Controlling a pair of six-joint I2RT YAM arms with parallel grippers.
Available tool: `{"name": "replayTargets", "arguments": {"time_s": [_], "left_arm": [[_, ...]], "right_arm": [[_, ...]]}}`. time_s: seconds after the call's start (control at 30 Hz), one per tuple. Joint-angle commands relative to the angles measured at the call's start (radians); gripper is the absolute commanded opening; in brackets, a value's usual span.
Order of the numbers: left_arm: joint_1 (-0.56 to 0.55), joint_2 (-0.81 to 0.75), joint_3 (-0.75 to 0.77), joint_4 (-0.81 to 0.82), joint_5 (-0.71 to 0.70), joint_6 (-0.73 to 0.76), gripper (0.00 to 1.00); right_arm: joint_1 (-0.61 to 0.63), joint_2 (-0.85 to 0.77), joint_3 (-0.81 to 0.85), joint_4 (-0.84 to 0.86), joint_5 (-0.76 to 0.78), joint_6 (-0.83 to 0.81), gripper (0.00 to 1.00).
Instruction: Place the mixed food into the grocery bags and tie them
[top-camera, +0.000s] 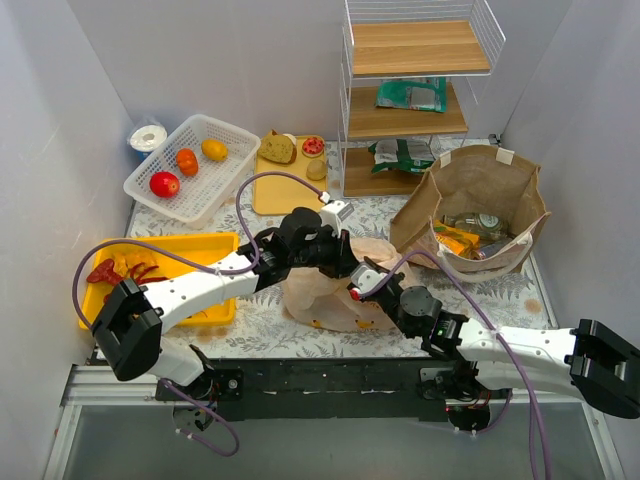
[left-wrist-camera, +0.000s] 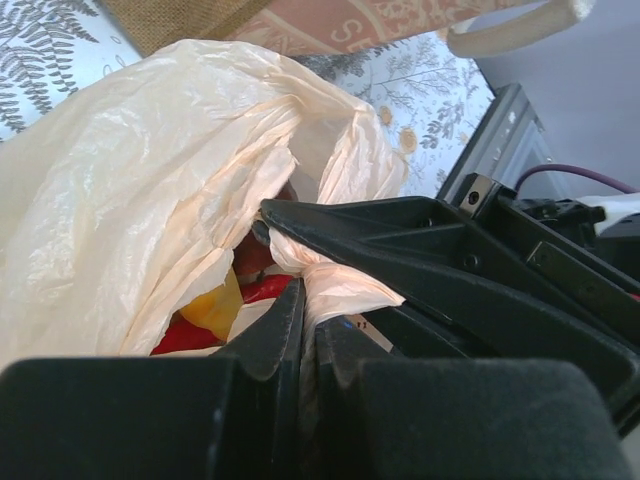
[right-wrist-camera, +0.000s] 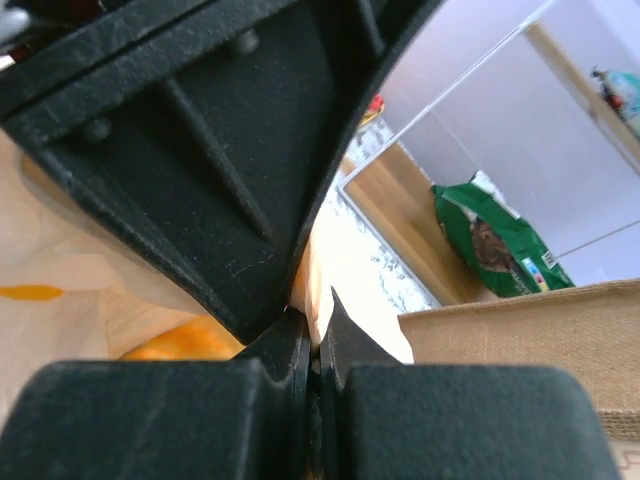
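Note:
The peach-orange plastic bag (top-camera: 322, 295) lies at the table's middle, with red and yellow peppers (left-wrist-camera: 215, 310) showing inside in the left wrist view. My left gripper (top-camera: 352, 268) is shut on a bunched handle of the plastic bag (left-wrist-camera: 335, 280). My right gripper (top-camera: 362, 285) is shut on another strip of the plastic bag (right-wrist-camera: 318, 270), right against the left gripper. The brown paper bag (top-camera: 480, 210) stands open at the right, holding an orange snack packet (top-camera: 455, 240) and a clear bottle (top-camera: 478, 222).
A white basket (top-camera: 190, 165) with tomatoes and a yellow fruit is at back left. A yellow board (top-camera: 290, 172) holds bread pieces. A yellow tray (top-camera: 160, 275) with red and orange seafood is at left. A wire shelf (top-camera: 415, 95) holds green foil packets.

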Motion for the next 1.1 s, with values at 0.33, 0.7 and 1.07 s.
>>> {"name": "replayTargets", "arguments": {"time_s": [0.33, 0.7, 1.07], "left_arm": [[0.129, 0.021, 0.136, -0.187, -0.126, 0.173, 0.00], [0.127, -0.080, 0.057, -0.130, -0.128, 0.413, 0.00], [0.093, -0.280, -0.115, 0.034, -0.116, 0.532, 0.00]], "right_arm": [[-0.005, -0.075, 0.279, -0.378, -0.097, 0.279, 0.36], [-0.032, -0.186, 0.527, -0.869, -0.335, 0.541, 0.66], [-0.512, 0.154, 0.771, -0.912, -0.959, 0.440, 0.36]]}}
